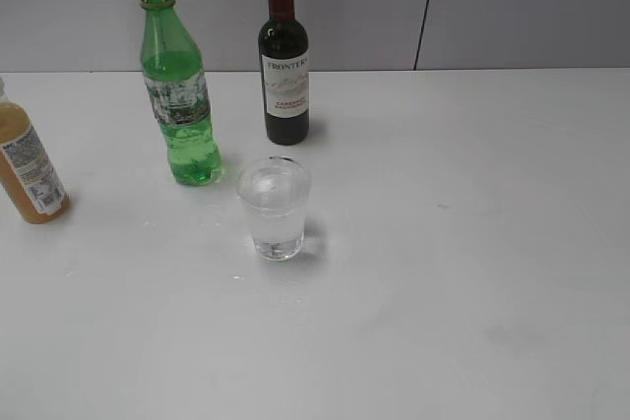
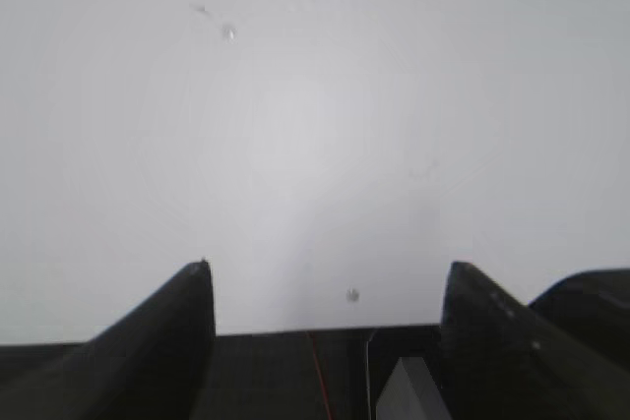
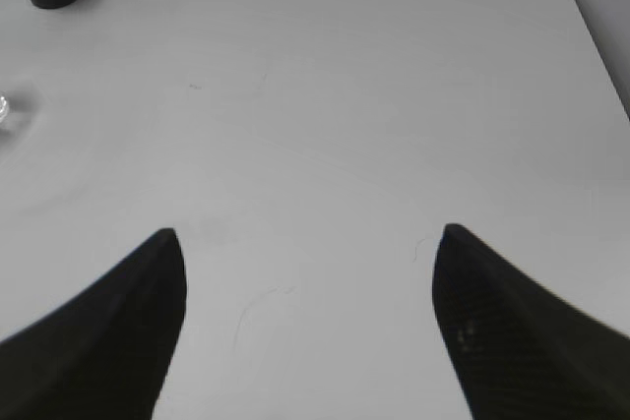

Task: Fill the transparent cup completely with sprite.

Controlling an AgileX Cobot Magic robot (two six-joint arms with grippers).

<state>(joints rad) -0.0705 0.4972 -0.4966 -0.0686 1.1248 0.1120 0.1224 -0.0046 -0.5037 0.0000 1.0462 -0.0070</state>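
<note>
Both pincers stand wide, holding nothing: right gripper [image 3: 307,233] has the transparent cup [image 3: 6,111] far forward-left; left gripper [image 2: 327,268] faces bare table [image 2: 315,125].

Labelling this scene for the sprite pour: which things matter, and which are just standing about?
Job:
transparent cup, holding clear liquid
green sprite bottle, cap on

Bystanders:
wine bottle, red cap on
orange-brown juice bottle at the left edge

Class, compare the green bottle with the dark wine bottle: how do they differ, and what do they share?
The green bottle is see-through and has a green cap; the wine bottle is dark and wears a red cap. The green bottle stands left of the wine bottle and slightly nearer the camera. Both stand upright on the white table, each with a label.
</note>
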